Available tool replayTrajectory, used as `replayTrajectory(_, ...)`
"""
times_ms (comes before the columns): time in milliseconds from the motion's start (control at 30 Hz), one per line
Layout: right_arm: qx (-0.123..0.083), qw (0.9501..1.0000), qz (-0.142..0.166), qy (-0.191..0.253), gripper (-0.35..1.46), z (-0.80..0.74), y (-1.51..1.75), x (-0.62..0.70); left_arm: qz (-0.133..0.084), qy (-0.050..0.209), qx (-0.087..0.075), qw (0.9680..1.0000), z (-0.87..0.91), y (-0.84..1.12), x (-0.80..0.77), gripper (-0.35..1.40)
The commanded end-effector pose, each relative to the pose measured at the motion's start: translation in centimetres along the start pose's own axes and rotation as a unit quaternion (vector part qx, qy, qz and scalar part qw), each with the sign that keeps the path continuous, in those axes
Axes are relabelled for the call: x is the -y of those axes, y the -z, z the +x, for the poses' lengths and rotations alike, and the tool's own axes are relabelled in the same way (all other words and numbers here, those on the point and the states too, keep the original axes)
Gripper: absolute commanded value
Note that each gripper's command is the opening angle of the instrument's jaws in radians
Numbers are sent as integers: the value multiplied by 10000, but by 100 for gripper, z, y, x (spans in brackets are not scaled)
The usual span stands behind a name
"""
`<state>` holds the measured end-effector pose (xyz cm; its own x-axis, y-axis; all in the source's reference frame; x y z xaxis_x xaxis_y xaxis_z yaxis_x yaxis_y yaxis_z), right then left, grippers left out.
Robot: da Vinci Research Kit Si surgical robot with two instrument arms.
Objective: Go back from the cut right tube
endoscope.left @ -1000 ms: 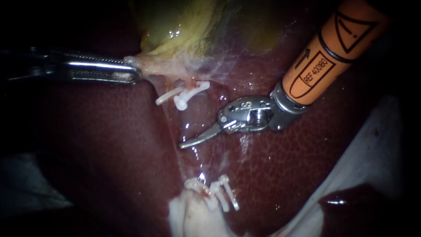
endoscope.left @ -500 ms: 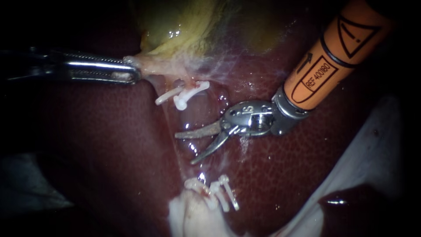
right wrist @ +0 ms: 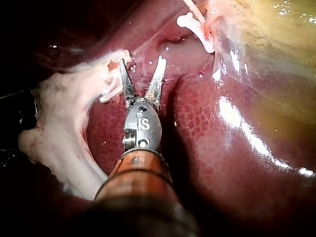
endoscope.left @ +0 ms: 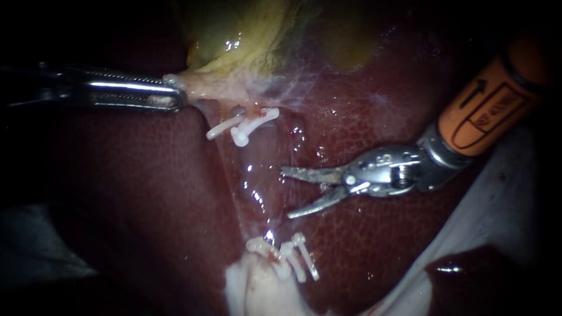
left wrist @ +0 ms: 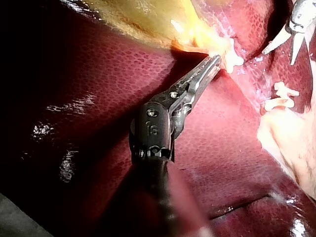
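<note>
My right instrument has two thin curved blades standing open, with nothing between them. They lie just right of a glistening gap between the upper white clips and the lower white clips. The tube is cut through there. In the right wrist view the open blades hover over the liver, short of the upper clips. My left instrument is shut on pale tissue at the neck of the yellow gallbladder, also seen in its wrist view.
Dark red liver fills the field. A whitish lump of tissue sits below the lower clips, and in the right wrist view beside my blades. A pale sheet borders the liver at the lower right.
My right instrument's blades went from shut to open, then drew back to the right, away from the gap between the clips. The left instrument kept its hold and place.
</note>
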<state>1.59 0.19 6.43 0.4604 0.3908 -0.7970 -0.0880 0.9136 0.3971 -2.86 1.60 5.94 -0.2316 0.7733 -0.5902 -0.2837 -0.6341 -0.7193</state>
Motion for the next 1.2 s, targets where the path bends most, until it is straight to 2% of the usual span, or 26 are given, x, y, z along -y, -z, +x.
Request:
replayTrajectory(33,313,9994,-74,146,141,2,8,2,0,1,0,10000,0,0,0,-35)
replayTrajectory(133,942,9949,-227,287,141,10,26,4,-1,0,1,10000,0,1,0,-35)
replayTrajectory(233,1440,9885,-340,324,143,21,38,4,-2,0,1,10000,0,1,0,-35)
replayTrajectory(333,1774,9824,-445,365,143,30,45,2,-1,-3,1,10000,-1,0,1,-35)
replayTrajectory(400,1895,9797,-482,444,143,33,47,1,3,-8,0,10000,-3,-1,1,-35)
replayTrajectory(633,1988,9783,-393,428,143,34,49,-1,62,-71,-31,10000,-24,-22,11,-35)
replayTrajectory(700,1999,9782,-397,394,143,34,50,-1,97,-130,5,9999,-34,-33,18,-35)
replayTrajectory(933,1991,9787,-343,377,143,32,53,-1,54,-22,105,9999,-55,-68,36,-35)
replayTrajectory(1033,1991,9787,-343,378,143,32,53,-1,52,-32,121,9999,-58,-71,37,-35)
replayTrajectory(1200,1991,9787,-342,377,143,32,53,-1,42,-20,123,9999,-54,-68,35,-35)
